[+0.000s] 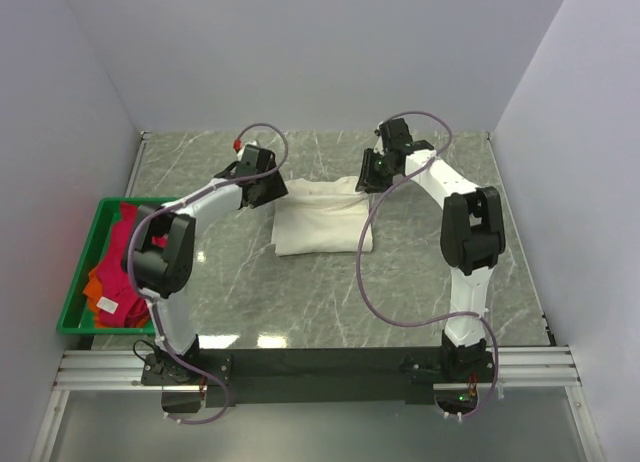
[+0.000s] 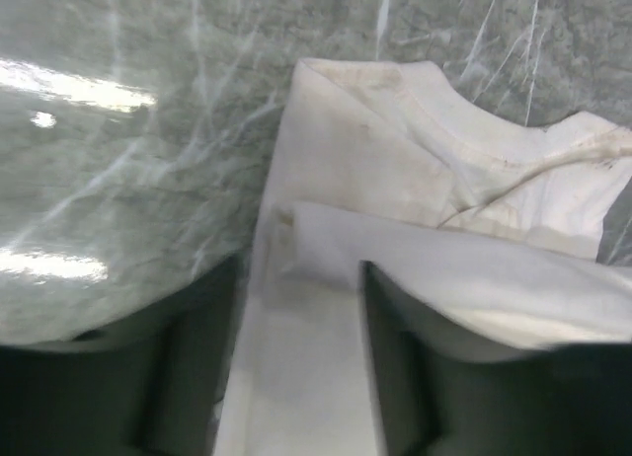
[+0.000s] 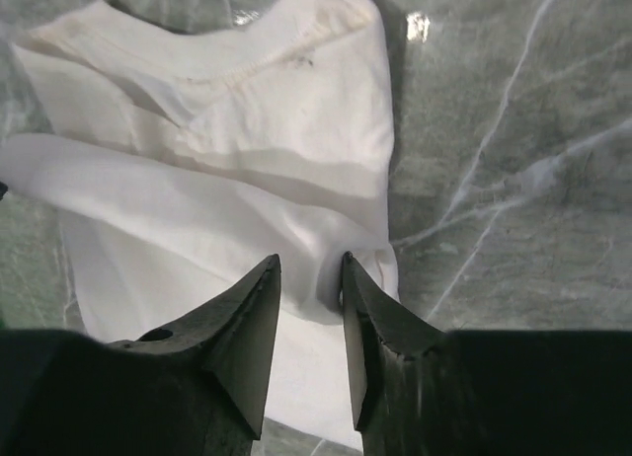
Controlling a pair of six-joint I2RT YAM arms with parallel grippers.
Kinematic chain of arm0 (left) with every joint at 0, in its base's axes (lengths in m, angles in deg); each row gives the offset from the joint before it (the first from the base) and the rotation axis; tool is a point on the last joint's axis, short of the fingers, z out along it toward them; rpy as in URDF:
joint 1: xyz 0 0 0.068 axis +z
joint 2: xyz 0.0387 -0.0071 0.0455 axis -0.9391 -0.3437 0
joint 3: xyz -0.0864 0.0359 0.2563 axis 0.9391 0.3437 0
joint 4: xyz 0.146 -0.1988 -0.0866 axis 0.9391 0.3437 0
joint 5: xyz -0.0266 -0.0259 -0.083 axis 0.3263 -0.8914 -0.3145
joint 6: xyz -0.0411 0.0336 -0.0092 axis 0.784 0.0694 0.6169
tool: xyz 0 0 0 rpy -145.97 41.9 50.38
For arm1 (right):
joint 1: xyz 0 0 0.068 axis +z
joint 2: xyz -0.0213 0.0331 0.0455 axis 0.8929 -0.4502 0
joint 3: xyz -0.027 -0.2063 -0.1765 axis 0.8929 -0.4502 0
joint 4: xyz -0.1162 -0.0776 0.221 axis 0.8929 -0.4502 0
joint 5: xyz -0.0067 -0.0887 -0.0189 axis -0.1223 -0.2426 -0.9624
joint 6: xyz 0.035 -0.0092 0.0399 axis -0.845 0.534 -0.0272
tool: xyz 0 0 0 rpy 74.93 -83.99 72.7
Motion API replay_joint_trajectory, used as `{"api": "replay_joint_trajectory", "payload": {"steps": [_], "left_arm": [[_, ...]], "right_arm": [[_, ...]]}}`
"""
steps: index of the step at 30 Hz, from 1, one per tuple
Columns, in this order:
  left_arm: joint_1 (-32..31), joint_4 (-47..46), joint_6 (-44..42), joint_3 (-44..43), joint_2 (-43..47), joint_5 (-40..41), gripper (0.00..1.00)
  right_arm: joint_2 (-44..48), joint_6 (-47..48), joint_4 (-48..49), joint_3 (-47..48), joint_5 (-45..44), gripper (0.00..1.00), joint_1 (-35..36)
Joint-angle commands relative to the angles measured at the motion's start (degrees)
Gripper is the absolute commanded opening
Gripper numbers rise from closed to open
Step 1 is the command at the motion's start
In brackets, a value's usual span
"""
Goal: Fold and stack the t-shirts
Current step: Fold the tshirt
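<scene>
Shirt: cream t-shirt folded on counter
Left hand: parted wide over shirt edge, holding nothing
Right hand: part open, maybe brushing cloth

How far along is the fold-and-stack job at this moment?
Done: the cream t-shirt lies folded into a compact rectangle mid-table. In hand: the left gripper and right gripper sit at its far corners, jaws parted, apparently gripping nothing. Left: the crimson-pink t-shirt and orange t-shirt lie crumpled in the green crate, and no stack exists yet.
</scene>
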Motion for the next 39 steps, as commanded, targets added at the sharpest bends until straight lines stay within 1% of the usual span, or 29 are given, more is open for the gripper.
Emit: {"api": "replay_joint_trajectory", "payload": {"steps": [1, 2, 3, 4, 6, 7, 9, 10, 12, 13, 14, 15, 17, 18, 21, 22, 23, 26, 28, 32, 33, 35, 39], "left_arm": [[0.29, -3.88, 1.37, 1.78, 8.54, 4.3, 0.68], [0.2, -4.41, 1.37, 3.79, 9.86, 4.83, 0.74], [0.2, -6.07, 1.28, 4.94, 12.4, 4.57, 0.78], [0.2, -6.87, 0.93, 6.25, 13.73, 3.96, 0.83], [-0.32, -8.45, 0.23, 9.42, 16.54, 2.29, 0.84], [-0.76, -9.41, -0.21, 10.48, 17.25, 1.59, 0.84], [-2.16, -11.35, -2.31, 13.38, 18.57, -1.04, 0.83], [-2.78, -13.1, -3.02, 14.0, 18.49, -1.84, 0.8], [-3.92, -14.6, -4.42, 15.05, 17.26, -4.55, 0.76], [-4.71, -16.09, -5.65, 14.97, 16.47, -5.44, 0.71], [-5.07, -16.45, -6.18, 14.19, 14.55, -6.14, 0.68], [-5.33, -16.72, -6.97, 13.57, 13.4, -7.46, 0.63], [-5.33, -16.89, -7.68, 10.76, 9.72, -8.43, 0.57], [-5.33, -16.81, -8.55, 9.71, 8.39, -8.35, 0.52], [-4.55, -16.54, -9.44, 4.17, 2.68, -8.0, 0.47], [-4.02, -16.46, -9.27, 1.46, 1.19, -9.39, 0.45], [-3.49, -16.19, -9.0, -0.05, -2.05, -10.01, 0.44], [-1.3, -15.23, -7.6, -5.41, -8.11, -12.29, 0.43], [-0.15, -13.74, -6.98, -8.74, -10.68, -13.27, 0.43], [1.52, -12.68, -6.1, -12.89, -17.0, -16.6, 0.43], [2.22, -12.15, -5.32, -13.59, -17.98, -17.04, 0.43], [2.92, -12.06, -4.35, -15.09, -20.35, -18.19, 0.42], [4.59, -12.85, -2.85, -15.88, -20.98, -20.65, 0.42]], "right_arm": [[7.74, 1.87, 8.03, -1.44, -0.06, 0.39, -0.61], [10.63, 2.23, 9.26, -4.5, 0.11, 0.4, -0.61], [11.96, 2.66, 12.06, -6.18, 0.81, 0.4, -0.52], [13.28, 3.97, 13.48, -7.94, 3.08, 0.4, -0.61], [15.31, 5.21, 15.15, -11.81, 4.68, 0.4, -0.52], [16.01, 6.35, 16.38, -14.87, 7.82, 0.4, -0.61], [16.54, 7.23, 18.49, -17.09, 10.12, 0.4, -0.61], [16.46, 8.54, 19.2, -18.67, 12.31, 0.39, -0.61], [14.97, 10.3, 19.64, -19.21, 19.51, 0.38, -0.61], [14.0, 12.49, 19.12, -18.34, 21.89, 0.38, -0.52], [11.82, 13.99, 17.2, -17.55, 26.09, 0.38, -0.52], [10.49, 16.88, 15.79, -16.58, 27.52, 0.38, -0.52], [6.38, 19.35, 12.46, -13.16, 29.72, 0.37, -0.61], [5.04, 20.5, 11.48, -12.01, 30.08, 0.37, -0.52], [-0.49, 20.51, 10.41, -7.01, 30.87, 0.37, -1.13], [-2.07, 20.34, 10.15, -3.86, 31.05, 0.37, -1.31], [-5.66, 19.99, 9.19, -1.91, 31.32, 0.37, -1.57], [-12.25, 17.44, 7.87, 5.56, 32.02, 0.36, -2.54], [-14.73, 14.19, 8.74, 9.07, 33.25, 0.36, -3.5], [-19.48, 7.17, 12.78, 12.6, 33.87, 0.36, -5.18], [-20.36, 3.67, 13.22, 14.26, 33.95, 0.36, -5.62], [-22.56, 0.22, 15.06, 15.15, 35.7, 0.36, -6.41], [-22.66, -5.32, 19.81, 13.84, 37.03, 0.35, -6.85]]}}
